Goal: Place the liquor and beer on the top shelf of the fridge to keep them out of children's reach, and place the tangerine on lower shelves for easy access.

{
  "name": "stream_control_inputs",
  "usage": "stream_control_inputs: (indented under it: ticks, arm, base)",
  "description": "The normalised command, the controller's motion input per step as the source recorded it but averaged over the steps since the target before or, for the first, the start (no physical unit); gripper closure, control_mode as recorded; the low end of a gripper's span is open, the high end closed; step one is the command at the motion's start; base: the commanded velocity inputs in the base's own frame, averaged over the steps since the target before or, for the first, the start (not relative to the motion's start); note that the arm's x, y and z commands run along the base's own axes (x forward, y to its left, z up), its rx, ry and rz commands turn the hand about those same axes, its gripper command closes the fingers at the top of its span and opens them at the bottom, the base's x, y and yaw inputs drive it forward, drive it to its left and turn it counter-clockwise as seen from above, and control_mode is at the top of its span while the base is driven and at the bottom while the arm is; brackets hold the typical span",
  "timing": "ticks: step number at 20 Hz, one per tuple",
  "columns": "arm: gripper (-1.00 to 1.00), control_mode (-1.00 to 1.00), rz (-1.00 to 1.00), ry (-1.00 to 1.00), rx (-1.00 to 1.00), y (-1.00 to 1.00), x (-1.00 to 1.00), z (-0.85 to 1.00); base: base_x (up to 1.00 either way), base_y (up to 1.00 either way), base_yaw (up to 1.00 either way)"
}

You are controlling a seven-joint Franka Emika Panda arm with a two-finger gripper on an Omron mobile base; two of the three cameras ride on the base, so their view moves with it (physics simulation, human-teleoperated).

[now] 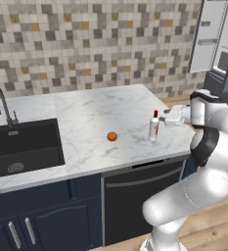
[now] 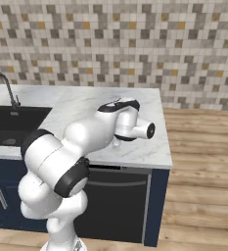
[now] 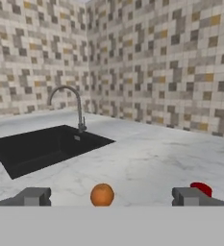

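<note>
Gripper [image 3: 111,197] spread wide, holding nothing — it sits just beside the liquor [image 1: 154,126], whose red cap peeks behind one fingertip [image 3: 186,196] in the hand view. Liquor stands upright on the marble counter [image 1: 96,117] near the front edge, tangerine [image 1: 112,136] on the same counter, apart from the bottle, toward the black sink [image 1: 22,147]. Fridge [image 1: 218,39] stands open at the far right — door bins visible.

The arm reaches forward low, its gripper [image 3: 111,196] held level (jaws spread wide, holding nothing).
</note>
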Motion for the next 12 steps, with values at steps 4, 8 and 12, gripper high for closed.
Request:
stream_control_inputs:
  ticks: [4, 8, 12]
  arm:
    - [-1.0, -1.0, 0.05, 0.0, 0.01, -0.03, 0.32, -0.34]
    - [-1.0, -1.0, 0.05, 0.0, 0.02, -0.14, 0.29, -0.31]
    - [-1.0, -1.0, 0.04, 0.0, 0.02, -0.16, 0.27, -0.26]
  base:
    - [0.0, 0.0, 0.0]
    - [0.0, 0.0, 0.0]
    - [0.0, 0.0, 0.0]
